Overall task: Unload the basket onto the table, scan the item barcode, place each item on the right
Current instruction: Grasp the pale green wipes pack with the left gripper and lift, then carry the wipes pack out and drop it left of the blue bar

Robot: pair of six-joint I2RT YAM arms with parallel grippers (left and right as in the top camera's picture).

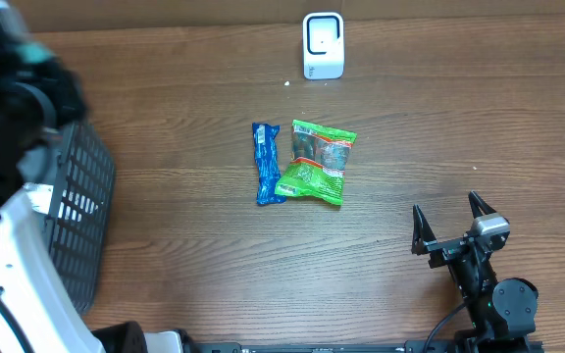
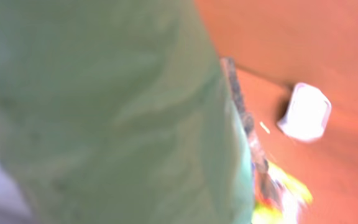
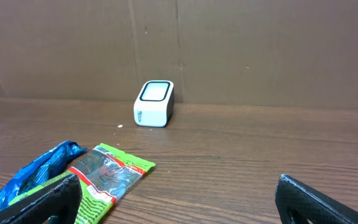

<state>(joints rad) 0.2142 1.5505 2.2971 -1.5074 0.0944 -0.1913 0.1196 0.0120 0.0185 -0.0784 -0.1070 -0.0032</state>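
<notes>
I see the small white box-shaped barcode scanner [image 1: 323,44] at the far middle of the brown wooden table [image 1: 184,275]. Near the centre lies a green plastic snack packet [image 1: 317,162], and a narrow blue foil packet [image 1: 266,162] touches its left side. The right gripper [image 1: 445,206] is at the near right, fingers released wide and empty. The left gripper [image 1: 29,69] is a blur at the far left over the black mesh basket [image 1: 77,216], fingers clenched. A pale green blurred thing [image 2: 104,112] fills its camera; I cannot tell if it is grasped

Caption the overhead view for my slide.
Blue packet and green packet side by side, white scanner beyond, right hand open.
</notes>
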